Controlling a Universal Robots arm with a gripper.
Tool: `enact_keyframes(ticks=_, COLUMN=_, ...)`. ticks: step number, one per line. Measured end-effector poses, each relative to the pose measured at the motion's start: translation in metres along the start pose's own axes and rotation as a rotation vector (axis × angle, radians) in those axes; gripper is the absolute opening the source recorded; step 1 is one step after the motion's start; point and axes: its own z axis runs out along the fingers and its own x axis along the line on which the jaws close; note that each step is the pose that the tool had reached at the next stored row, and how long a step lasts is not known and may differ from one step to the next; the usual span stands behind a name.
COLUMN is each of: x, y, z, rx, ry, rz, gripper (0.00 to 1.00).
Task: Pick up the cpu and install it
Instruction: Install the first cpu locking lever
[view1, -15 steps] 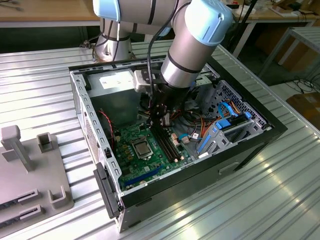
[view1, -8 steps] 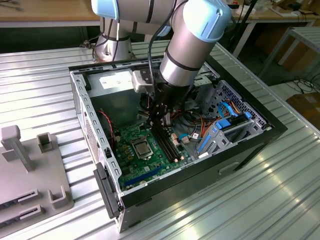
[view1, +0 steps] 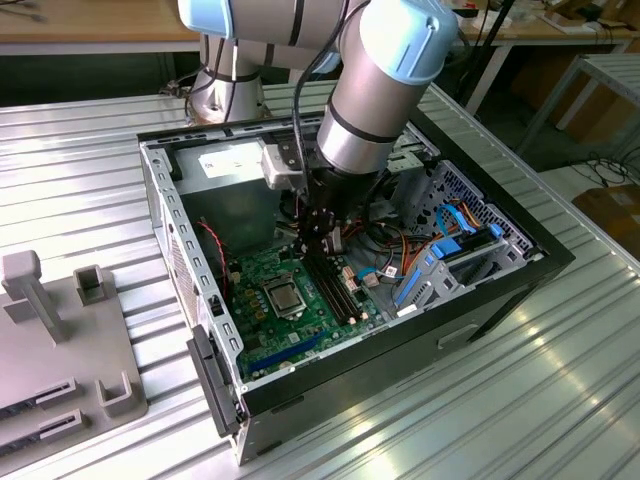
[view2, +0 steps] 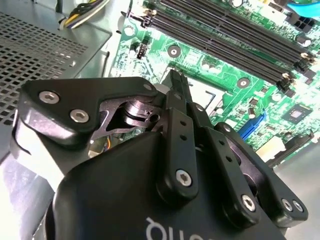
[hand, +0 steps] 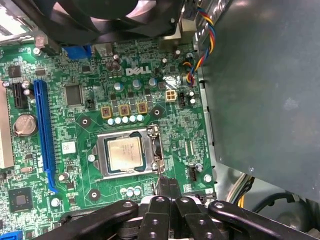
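Observation:
The cpu (hand: 124, 154), a pale silvery-beige square, lies flat inside the silver-framed socket (hand: 152, 150) on the green motherboard (hand: 90, 100). In the exterior view the cpu (view1: 283, 296) sits in the middle of the board inside the open computer case (view1: 490, 290). My gripper (hand: 168, 184) hangs just beside the socket's edge, near its thin wire lever (hand: 158, 179), with the fingers pressed together and nothing between them. In the second wrist view the gripper (view2: 177, 81) points down at the board. In the exterior view the gripper (view1: 318, 246) hovers a little above the board, beyond the socket.
Black memory slots (view1: 335, 290) run beside the socket. A blue expansion slot (hand: 44, 135) and a fan (hand: 100, 20) border the board. Coloured cables (view1: 385, 250) and a blue drive bracket (view1: 440, 260) fill the case's right side in the exterior view. A grey fixture (view1: 60, 330) stands on the metal table.

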Motion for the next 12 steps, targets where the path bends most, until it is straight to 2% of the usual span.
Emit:
enact_keyframes(ticks=8, x=0.0123, y=0.0023, z=0.0000, rx=0.0089, ry=0.0007, rz=-0.017, gripper=0.11)
enact_keyframes(ticks=12, x=0.0158, y=0.0020, z=0.0006, rx=0.0105, ry=0.0014, rz=-0.021, gripper=0.11)
